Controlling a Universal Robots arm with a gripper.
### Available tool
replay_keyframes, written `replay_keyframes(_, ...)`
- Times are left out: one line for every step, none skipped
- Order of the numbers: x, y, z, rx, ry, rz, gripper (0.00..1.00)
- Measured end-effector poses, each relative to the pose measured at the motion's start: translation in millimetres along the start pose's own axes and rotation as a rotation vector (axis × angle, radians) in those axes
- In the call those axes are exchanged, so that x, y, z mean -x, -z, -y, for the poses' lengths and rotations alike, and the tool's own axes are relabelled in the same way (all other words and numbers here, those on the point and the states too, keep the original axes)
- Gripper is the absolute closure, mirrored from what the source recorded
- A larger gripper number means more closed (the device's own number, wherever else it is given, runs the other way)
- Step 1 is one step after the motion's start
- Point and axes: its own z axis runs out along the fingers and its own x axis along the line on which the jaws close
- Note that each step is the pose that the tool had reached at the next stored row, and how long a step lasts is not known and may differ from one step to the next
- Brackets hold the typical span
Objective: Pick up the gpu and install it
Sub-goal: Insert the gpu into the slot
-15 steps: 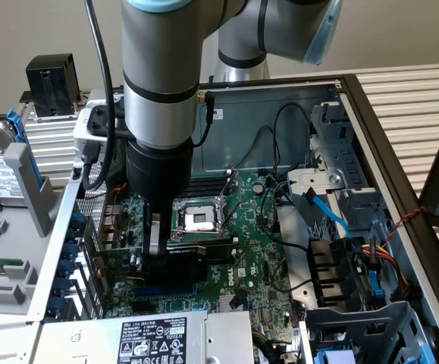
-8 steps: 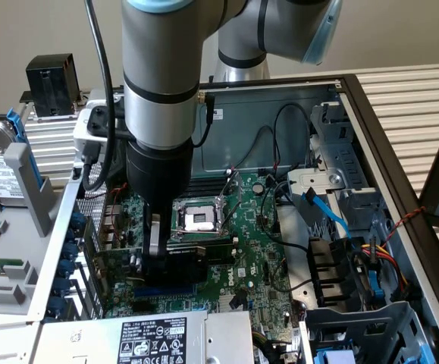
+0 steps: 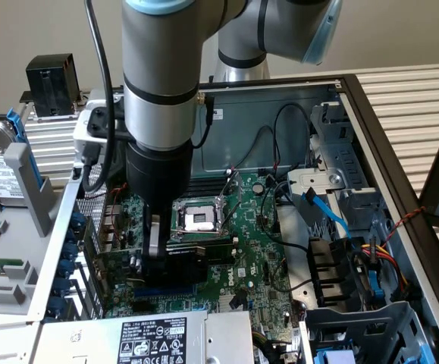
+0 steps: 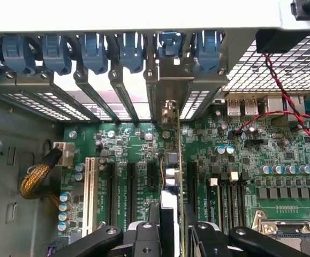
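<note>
Now, black angular gripper (image 4: 172, 215) clamps gpu (image 4: 171, 160) by flat faces: thin green board on edge over glossy motherboard (image 4: 133, 139) slots, long axis toward perforated rear wall (image 4: 272, 69), metal bracket end leading.

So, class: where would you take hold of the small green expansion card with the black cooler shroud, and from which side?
Take the small green expansion card by its upper edge, pinching its two flat faces, coming from straight above. It stands on edge over the large green motherboard, so this leaves its lower edge free for the slots. The claw grips it this way.
</note>
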Motion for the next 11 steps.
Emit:
replay_keyframes(0.0, -0.1, -0.3, 0.0, 0.0, -0.0001, 0.73)
replay_keyframes(-0.1, -0.2, -0.7, -0.0001, 0.0, -0.0003, 0.73)
replay_keyframes(-0.1, -0.2, -0.8, 0.0, 0.0, -0.0005, 0.73)
replay_keyframes(-0.1, -0.1, -0.9, 0.0001, 0.0, -0.0008, 0.73)
replay_keyframes(-0.1, -0.1, -0.9, 0.0, 0.0, -0.0009, 0.73)
replay_keyframes(-0.1, -0.1, -1.0, 0.0001, 0.0, -0.0012, 0.73)
replay_keyframes(-0.2, -0.1, -1.0, 0.0001, 0.0, -0.0015, 0.73)
replay_keyframes(-0.2, -0.1, -1.0, 0.0001, 0.0, -0.0017, 0.73)
replay_keyframes(-0.2, -0.1, -1.0, 0.0001, 0.0, -0.0019, 0.73)
replay_keyframes(-0.1, -0.1, -0.9, 0.0, 0.0, -0.002, 0.73)
replay_keyframes(-0.1, -0.1, -0.9, 0.0, 0.0, -0.0022, 0.73)
